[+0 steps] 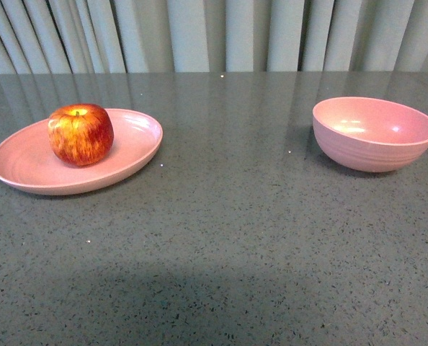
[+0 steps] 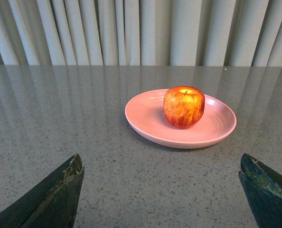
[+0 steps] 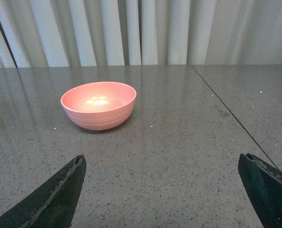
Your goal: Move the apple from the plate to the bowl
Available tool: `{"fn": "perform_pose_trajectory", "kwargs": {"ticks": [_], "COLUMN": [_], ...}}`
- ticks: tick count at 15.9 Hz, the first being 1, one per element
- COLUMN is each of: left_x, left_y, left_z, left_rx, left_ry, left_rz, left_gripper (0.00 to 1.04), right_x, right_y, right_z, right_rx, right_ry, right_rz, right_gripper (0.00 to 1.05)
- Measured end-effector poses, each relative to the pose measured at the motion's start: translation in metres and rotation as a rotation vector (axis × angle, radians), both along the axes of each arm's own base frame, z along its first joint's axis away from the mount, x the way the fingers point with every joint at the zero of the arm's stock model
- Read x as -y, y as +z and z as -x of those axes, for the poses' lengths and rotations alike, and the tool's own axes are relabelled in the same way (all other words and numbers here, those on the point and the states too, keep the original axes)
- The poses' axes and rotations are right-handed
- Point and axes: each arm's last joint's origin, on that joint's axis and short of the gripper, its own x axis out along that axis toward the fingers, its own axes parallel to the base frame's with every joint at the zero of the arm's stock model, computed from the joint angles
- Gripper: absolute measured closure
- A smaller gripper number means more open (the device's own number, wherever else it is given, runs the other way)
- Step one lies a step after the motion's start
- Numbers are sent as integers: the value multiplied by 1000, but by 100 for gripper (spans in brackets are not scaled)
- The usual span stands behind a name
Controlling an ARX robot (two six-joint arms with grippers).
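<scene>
Red skin: the apple [image 1: 81, 134] is red with yellow-orange streaks, round, with a short stem in a dimple on top and a slight sheen.
Apple, place: it rests on the plate [image 1: 27, 166], near the plate's middle and a touch toward 12 o'clock. From the front it sits at about 10 o'clock on the table [image 1: 221, 245].
Plate: pink, matte, wide, shallow and oval, with a low raised rim. It carries only the apple.
Bowl: the bowl [image 1: 376, 133] is pink, deep and round, with faint ridges outside, and it is empty. It stands at about 2 o'clock on the table, at 3 o'clock from the plate and well apart from it.
Handling: I judge the apple firm, fairly heavy for its size, and smooth enough to slip or roll. It would likely bruise if crushed or dropped, so a moderate squeeze and a low release look right.
Where to hold: across its widest part, one finger at 3 o'clock and one at 9 o'clock as seen from above, clear of the stem. The low rim should leave the fingers room.
Left gripper: the left gripper [image 2: 160, 161] is spread wide and empty, facing the apple [image 2: 183, 106] and touching nothing.
Right gripper: the right gripper [image 3: 161, 159] is spread wide, holds nothing, and faces the bowl [image 3: 99, 105].
Front view: neither arm shows.
Progress: by my reading the move is not yet begun, and the left arm is the one lined up with the apple.
Backdrop: a pale pleated curtain [image 1: 214, 32] hangs behind the grey speckled table.
</scene>
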Motion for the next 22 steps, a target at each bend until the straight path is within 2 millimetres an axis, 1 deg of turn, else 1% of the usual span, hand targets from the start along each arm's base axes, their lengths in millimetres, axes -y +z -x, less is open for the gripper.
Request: {"fn": "perform_pose_trajectory", "kwargs": {"ticks": [22], "left_x": [0], "left_y": [0], "left_z": [0], "left_rx": [0], "left_ry": [0], "left_rz": [0], "left_gripper": [7], "right_x": [0], "right_y": [0], "right_z": [0], "right_rx": [0], "right_ry": [0], "right_rz": [0], "right_gripper": [7]}}
